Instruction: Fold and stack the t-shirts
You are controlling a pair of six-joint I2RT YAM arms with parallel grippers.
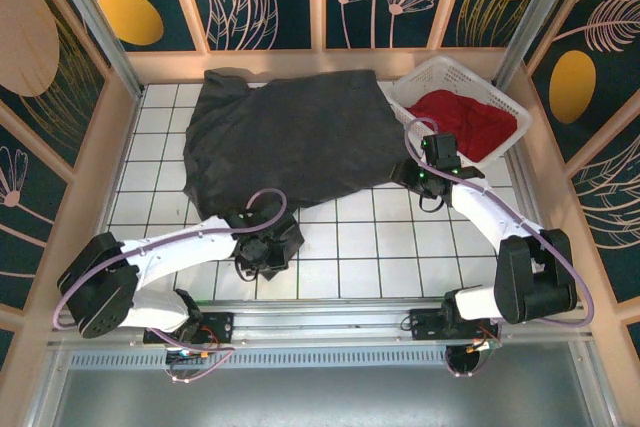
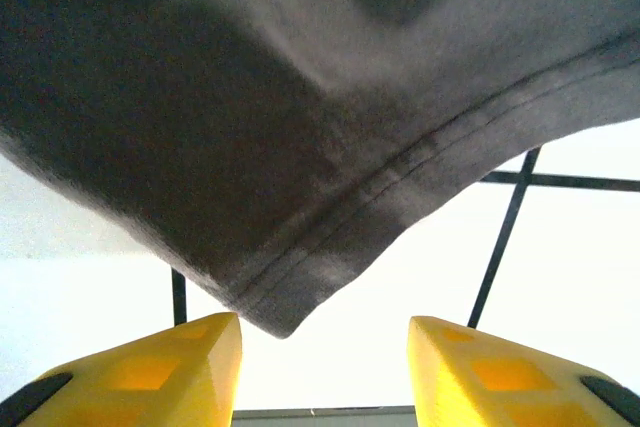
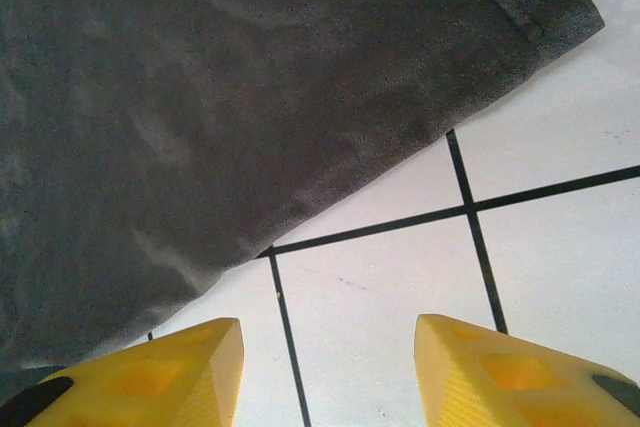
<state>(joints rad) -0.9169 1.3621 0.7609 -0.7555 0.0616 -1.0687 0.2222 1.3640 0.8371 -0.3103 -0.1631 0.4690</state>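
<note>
The dark charcoal-grey t-shirt lies spread across the back middle of the tiled table. The bright red t-shirt sits bunched in the white basket at the back right. My left gripper is at the grey shirt's near-left corner. In the left wrist view the left gripper is open, and the hemmed corner of the grey t-shirt hangs just ahead of its yellow fingers. My right gripper is at the shirt's near-right edge. In the right wrist view the right gripper is open over bare tile, just short of the grey t-shirt.
The white tiled table has black grid lines and wooden walls on three sides. The basket stands tight against the back right corner post. Bare tiles lie between the two grippers along the near edge.
</note>
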